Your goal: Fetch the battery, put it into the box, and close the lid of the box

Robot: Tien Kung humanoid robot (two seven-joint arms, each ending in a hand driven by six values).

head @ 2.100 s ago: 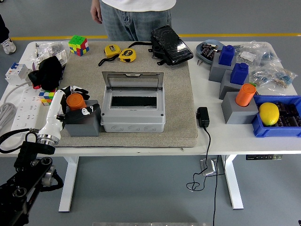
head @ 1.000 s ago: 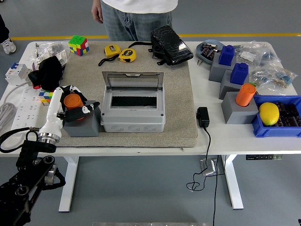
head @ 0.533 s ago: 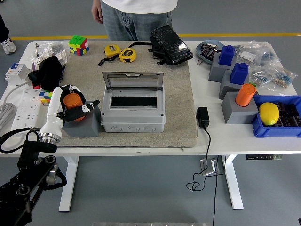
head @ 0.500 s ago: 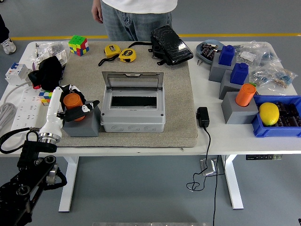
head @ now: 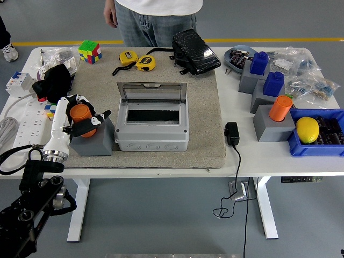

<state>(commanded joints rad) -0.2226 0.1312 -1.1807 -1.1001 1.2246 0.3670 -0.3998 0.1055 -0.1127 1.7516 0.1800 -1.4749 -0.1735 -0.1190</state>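
Orange battery (head: 81, 115) is being pinched by the left hand (head: 80, 118) above a grey block (head: 92, 141); box (head: 152, 124) is sitting open.

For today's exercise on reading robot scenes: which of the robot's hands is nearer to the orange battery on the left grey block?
Left. The left hand is wrapped around the orange battery; the right hand is out of view.
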